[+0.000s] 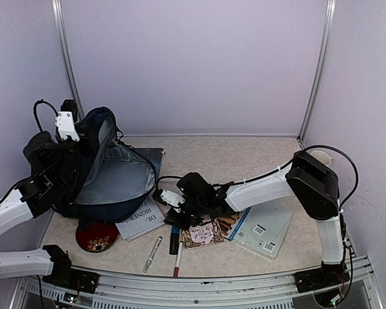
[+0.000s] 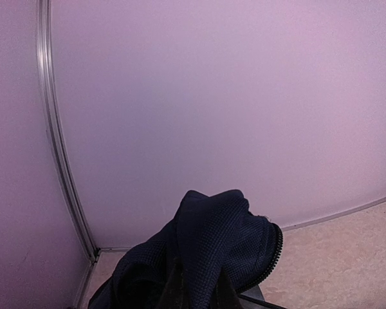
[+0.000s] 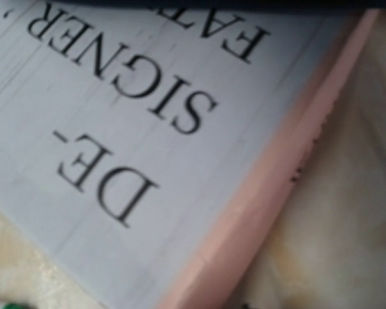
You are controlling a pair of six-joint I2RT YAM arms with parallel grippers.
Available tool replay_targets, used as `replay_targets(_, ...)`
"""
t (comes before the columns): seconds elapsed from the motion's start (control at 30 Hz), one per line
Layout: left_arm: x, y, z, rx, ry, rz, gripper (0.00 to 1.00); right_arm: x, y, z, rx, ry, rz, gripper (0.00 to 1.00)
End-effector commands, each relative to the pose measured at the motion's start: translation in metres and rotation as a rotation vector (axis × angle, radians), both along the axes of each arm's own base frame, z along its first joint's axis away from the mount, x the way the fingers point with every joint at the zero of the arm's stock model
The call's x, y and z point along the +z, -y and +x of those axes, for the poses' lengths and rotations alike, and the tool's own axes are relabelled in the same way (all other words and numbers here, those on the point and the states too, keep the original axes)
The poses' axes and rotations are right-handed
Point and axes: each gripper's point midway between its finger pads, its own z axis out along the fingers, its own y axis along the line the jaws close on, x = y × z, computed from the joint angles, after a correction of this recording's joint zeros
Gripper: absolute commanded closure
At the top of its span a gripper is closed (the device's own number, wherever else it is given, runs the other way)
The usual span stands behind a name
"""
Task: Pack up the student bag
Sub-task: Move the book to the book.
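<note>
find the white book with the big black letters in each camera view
top view: book left of centre, against the front edge of the bag.
left wrist: not in it.
right wrist: book fills most of the picture, letters upside down.
shared landmark: beige table, in all three.

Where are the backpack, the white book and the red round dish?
student bag (image 1: 112, 177), top view, its grey lining.
white book (image 1: 140, 223), top view, its printed cover.
red round dish (image 1: 96, 237), top view, its flowered middle.
</note>
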Motion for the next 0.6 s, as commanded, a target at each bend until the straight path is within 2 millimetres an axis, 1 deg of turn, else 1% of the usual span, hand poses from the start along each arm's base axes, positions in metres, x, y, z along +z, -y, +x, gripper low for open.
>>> replay_targets(0.0,0.008,-0.01,-0.001,0.037,0.024,-0.018,1.0,-0.008,-0.007,0.006,0.02,0.058,-0.03,0.73)
replay_targets(0.03,0.009,-0.01,-0.001,0.037,0.026,-0.018,1.0,-0.009,-0.005,0.006,0.021,0.066,-0.042,0.74)
replay_targets(0.23,0.01,-0.01,-0.002,0.037,0.029,-0.016,1.0,-0.008,0.011,0.007,0.072,0.165,-0.122,0.76)
replay_targets(0.37,0.009,-0.011,-0.002,0.041,0.026,-0.015,1.0,-0.011,0.012,0.01,0.079,0.18,-0.155,0.75)
replay_targets(0.5,0.01,-0.011,-0.002,0.04,0.027,-0.012,1.0,-0.007,0.012,0.015,0.061,0.204,-0.15,0.74)
replay_targets(0.57,0.009,-0.011,-0.002,0.041,0.026,-0.01,1.0,-0.004,0.007,0.016,0.056,0.199,-0.132,0.73)
